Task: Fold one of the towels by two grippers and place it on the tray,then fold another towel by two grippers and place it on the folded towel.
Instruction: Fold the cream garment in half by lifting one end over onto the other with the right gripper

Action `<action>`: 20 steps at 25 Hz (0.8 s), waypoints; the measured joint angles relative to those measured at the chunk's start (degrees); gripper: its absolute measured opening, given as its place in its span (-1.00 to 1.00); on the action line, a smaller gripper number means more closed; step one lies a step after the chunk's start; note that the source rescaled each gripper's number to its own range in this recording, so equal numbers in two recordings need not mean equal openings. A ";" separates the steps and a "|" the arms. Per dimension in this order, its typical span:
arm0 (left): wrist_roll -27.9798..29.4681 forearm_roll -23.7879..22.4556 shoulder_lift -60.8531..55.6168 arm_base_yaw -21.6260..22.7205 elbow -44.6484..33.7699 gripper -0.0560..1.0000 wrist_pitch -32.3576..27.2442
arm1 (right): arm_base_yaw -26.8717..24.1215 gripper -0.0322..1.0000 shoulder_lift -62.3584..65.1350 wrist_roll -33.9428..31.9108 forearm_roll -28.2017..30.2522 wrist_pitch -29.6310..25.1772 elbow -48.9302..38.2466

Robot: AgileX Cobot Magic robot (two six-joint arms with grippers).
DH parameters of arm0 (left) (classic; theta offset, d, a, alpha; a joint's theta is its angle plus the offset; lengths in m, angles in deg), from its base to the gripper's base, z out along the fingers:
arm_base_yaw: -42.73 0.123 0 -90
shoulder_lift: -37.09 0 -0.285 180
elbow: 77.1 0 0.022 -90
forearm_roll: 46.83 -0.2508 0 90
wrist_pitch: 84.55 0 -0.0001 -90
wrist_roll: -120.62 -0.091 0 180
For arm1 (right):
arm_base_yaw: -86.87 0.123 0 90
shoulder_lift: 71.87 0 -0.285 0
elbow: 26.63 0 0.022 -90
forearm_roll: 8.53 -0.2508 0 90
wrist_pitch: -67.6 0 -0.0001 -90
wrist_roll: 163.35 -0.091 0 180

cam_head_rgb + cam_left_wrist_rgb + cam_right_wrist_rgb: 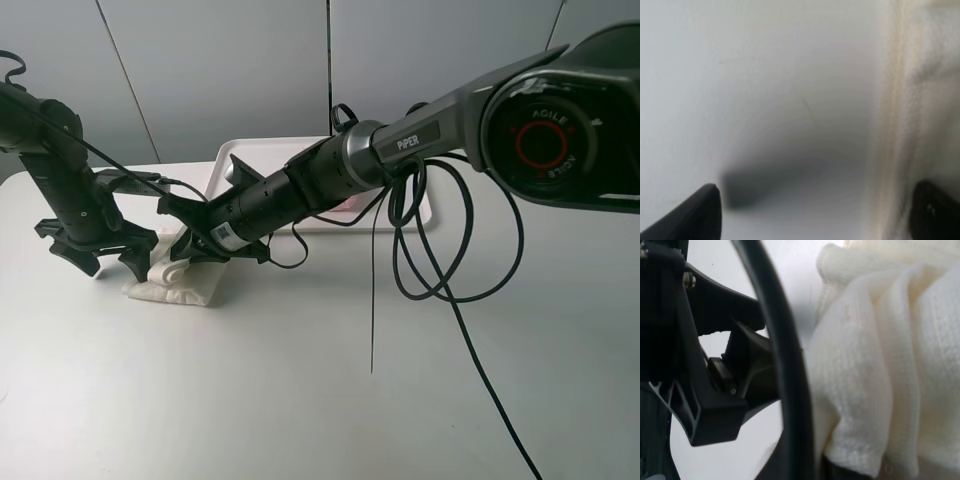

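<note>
The cream-white towel [172,283] lies bunched on the table at the left, in front of the white tray [268,158]. My right gripper [187,252] reaches across from the right and is shut on the towel's raised edge. In the right wrist view its folds [880,365] fill the right half of the frame. My left gripper [110,262] stands open at the towel's left end, one finger [935,212] over the cloth [925,90], the other finger [697,215] over bare table. A small strip of the pink towel [346,205] shows on the tray, mostly hidden by the right arm.
Black cables [440,250] hang in loops from the right arm over the middle of the table. The right arm's base [560,130] fills the upper right. The left arm's black gripper body [705,365] and a cable [775,340] sit close to the right wrist camera.
</note>
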 joint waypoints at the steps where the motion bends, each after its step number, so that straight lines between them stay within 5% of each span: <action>1: 0.00 0.00 0.00 0.00 0.00 0.95 0.00 | 0.00 -0.85 0.00 0.13 -0.10 0.09 0.00; 20: -3.37 3.05 -3.93 0.00 6.12 0.95 -5.40 | 0.00 -0.85 -0.29 0.36 -0.53 0.91 0.00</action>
